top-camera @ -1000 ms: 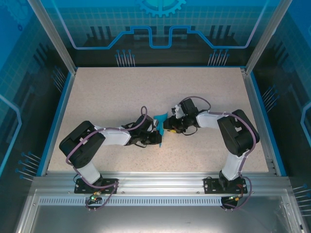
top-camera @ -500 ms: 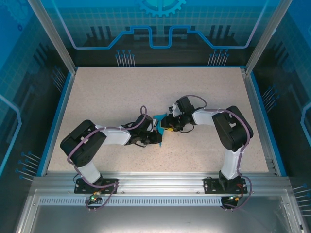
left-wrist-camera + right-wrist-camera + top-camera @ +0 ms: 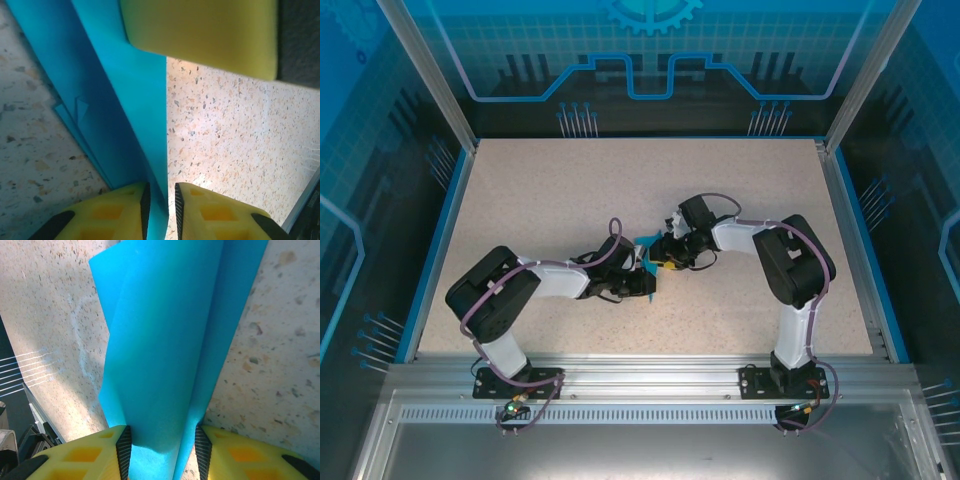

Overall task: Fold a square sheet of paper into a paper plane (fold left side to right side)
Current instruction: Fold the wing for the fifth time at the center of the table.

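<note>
**Clearance.** The two grippers are meeting near the middle of the table (image 3: 550, 190). The square sheet of paper (image 3: 645, 243) is sitting between them. Open tabletop is extending on every side of this point, so the sheet is lying well apart from the blue rim (image 3: 440, 240) and the aluminium corner posts (image 3: 425, 70).

**Grip state.** The right gripper (image 3: 162, 440) is part open around the sheet. The folded layers are lying loosely between its two black pads (image 3: 123, 445). The left gripper (image 3: 160, 195) is straddling one edge of the sheet with its jaws narrowly apart (whether they are actually pinching the paper cannot be told).

**Materials.** The sheet is showing as thin, matte, bright cyan paper. It is bowing into a soft rounded fold in the right wrist view and presenting one long straight edge in the left wrist view. The tabletop is showing a speckled beige, stone-like texture. The fingers (image 3: 215, 215) are appearing as yellow moulded blocks with recessed pockets.
</note>
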You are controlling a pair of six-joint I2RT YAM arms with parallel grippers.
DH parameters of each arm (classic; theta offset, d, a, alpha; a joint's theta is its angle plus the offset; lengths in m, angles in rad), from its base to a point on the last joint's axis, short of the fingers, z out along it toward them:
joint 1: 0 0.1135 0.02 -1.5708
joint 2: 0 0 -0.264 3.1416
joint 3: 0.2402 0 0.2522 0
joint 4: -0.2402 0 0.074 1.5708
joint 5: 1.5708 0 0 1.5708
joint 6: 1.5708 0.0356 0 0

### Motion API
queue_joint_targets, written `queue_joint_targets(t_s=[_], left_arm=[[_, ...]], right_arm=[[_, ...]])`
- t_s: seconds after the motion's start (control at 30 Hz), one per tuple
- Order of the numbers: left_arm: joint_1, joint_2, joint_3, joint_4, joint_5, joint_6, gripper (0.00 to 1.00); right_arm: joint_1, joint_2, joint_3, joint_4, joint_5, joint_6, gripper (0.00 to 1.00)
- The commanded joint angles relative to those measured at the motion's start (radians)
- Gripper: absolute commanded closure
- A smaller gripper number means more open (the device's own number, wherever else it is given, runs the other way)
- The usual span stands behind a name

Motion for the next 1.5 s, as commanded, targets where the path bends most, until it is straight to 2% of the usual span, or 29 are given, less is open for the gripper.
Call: queue_joint_targets(t_s=[0.0,0.33,0.53,0.7,0.93,1.47], left_arm=[[0.011,-0.031,-0.027,0.005,0.019,0.0,0.72],[0.046,-0.185,-0.062,-0.059,0.01,0.007,0.57],[0.184,-0.275,-0.072,-0.134,0.04,0.025,0.56],[0.246,-0.194,-0.005,-0.117,0.117,0.044,0.6],[0.254,-0.029,0.089,-0.033,0.206,0.007,0.67],[0.26,0.134,0.192,-0.033,0.206,-0.009,0.7]], right_arm=[[0.033,0.066,-0.002,-0.035,0.054,-0.013,0.59],[0.034,0.069,-0.001,-0.036,0.053,-0.017,0.59],[0.034,0.066,-0.004,-0.035,0.053,-0.02,0.59],[0.036,0.067,-0.003,-0.035,0.052,-0.02,0.59],[0.035,0.063,-0.005,-0.038,0.053,-0.021,0.59],[0.036,0.06,-0.004,-0.047,0.05,-0.024,0.59]])
